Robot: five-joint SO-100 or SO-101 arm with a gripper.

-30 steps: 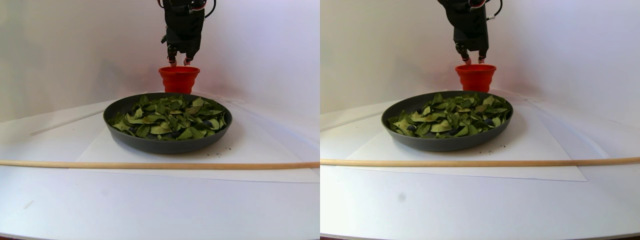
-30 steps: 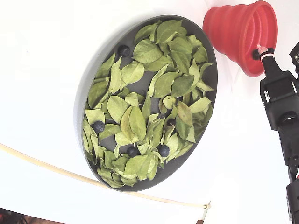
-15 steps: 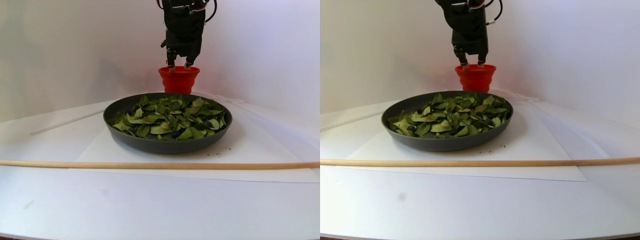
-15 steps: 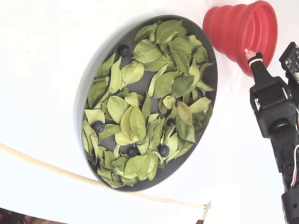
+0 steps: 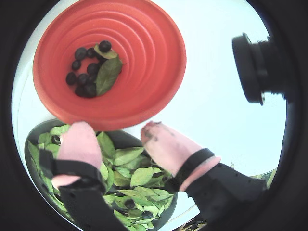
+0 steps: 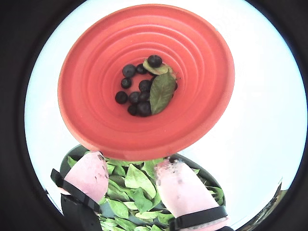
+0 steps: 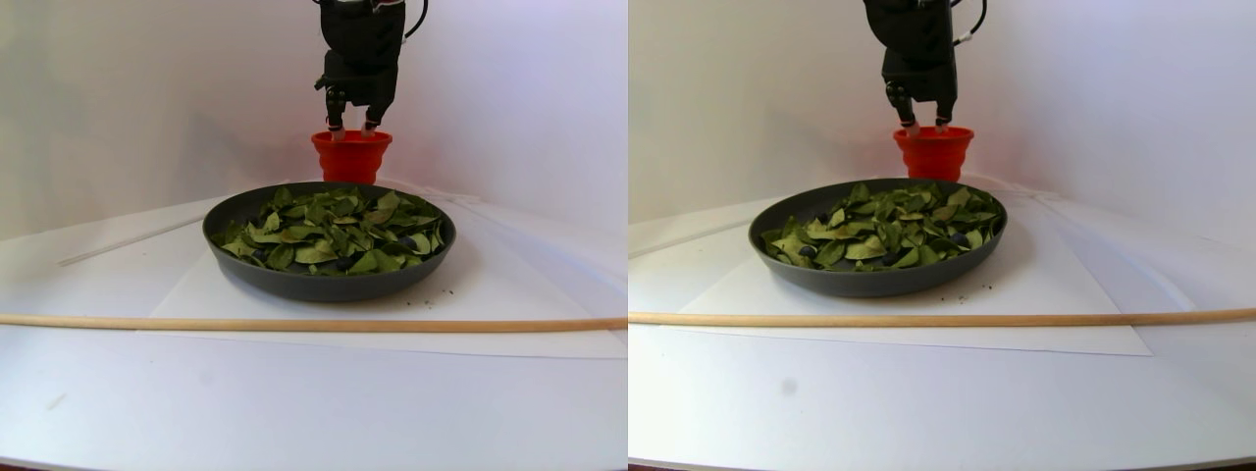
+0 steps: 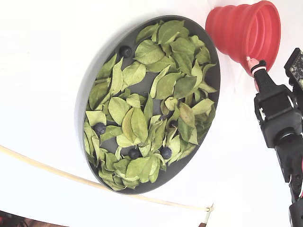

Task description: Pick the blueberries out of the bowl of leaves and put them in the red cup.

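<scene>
Red cup (image 6: 144, 82) holds blueberries (image 6: 134, 94) plus two leaves (image 6: 161, 91); gripper (image 6: 130, 175) above rim, jaws apart, empty; bowl (image 8: 94, 75) beside cup.

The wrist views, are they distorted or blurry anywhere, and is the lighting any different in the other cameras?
Both wrist views are fisheye circles with black corners; the bright red ribbed cup bulges, and the pink fingertips are slightly soft. The stereo pair view is dimmer and greyish, with a shadow beside the dark grey shallow bowl. The fixed view is bright, its white table nearly washed out.
</scene>
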